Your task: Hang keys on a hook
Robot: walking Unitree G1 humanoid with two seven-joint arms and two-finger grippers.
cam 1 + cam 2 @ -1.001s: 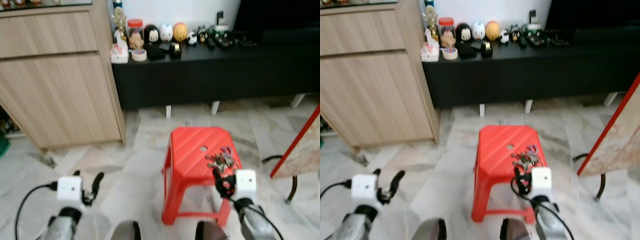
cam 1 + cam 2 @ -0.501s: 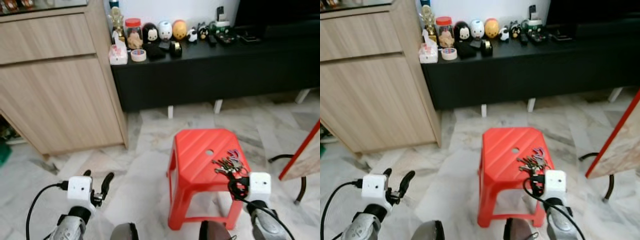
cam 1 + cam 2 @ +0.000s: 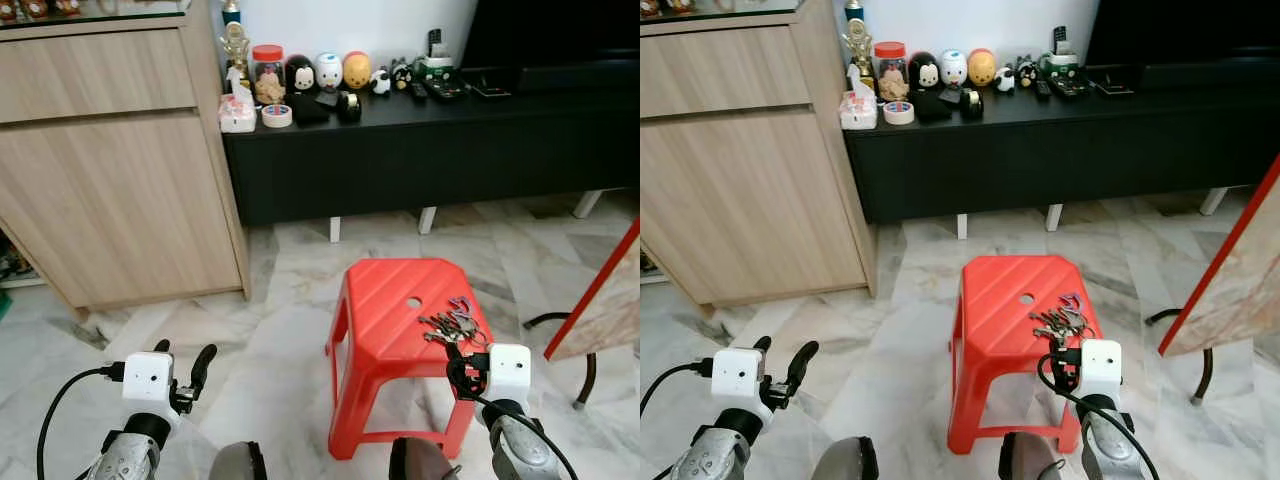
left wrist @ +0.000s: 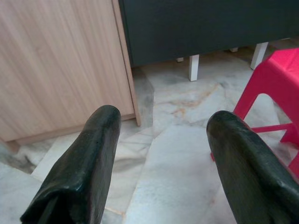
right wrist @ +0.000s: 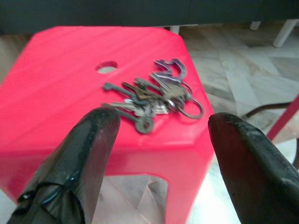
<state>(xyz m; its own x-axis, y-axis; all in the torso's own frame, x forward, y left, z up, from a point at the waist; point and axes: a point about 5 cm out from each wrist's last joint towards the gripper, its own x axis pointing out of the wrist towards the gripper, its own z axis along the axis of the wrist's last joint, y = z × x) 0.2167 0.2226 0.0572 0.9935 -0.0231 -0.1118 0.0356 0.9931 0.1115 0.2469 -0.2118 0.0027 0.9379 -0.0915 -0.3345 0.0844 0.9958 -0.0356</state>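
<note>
A bunch of keys (image 3: 452, 326) lies on the right part of a red plastic stool (image 3: 385, 310), next to the small hole in its top. My right gripper (image 3: 458, 367) hovers at the stool's front right edge, just short of the keys. In the right wrist view its fingers (image 5: 100, 135) stand wide apart, open, with the keys (image 5: 154, 95) on the seat beyond them and nothing held. My left gripper (image 3: 183, 352) hangs low on the left over the marble floor, open and empty, pointing toward the cabinet's corner (image 4: 126, 70).
A light wooden cabinet (image 3: 120, 170) stands at the left. A black low console (image 3: 420, 140) runs along the back wall, carrying figurines, a jar and a tape roll. A red-edged board (image 3: 600, 300) leans at the right, with a black curved leg (image 3: 555, 320) on the floor beside it.
The whole picture has shifted a little, so the camera has moved. Both grippers keep their places relative to the stool and stay open. The keys lie where they were.
</note>
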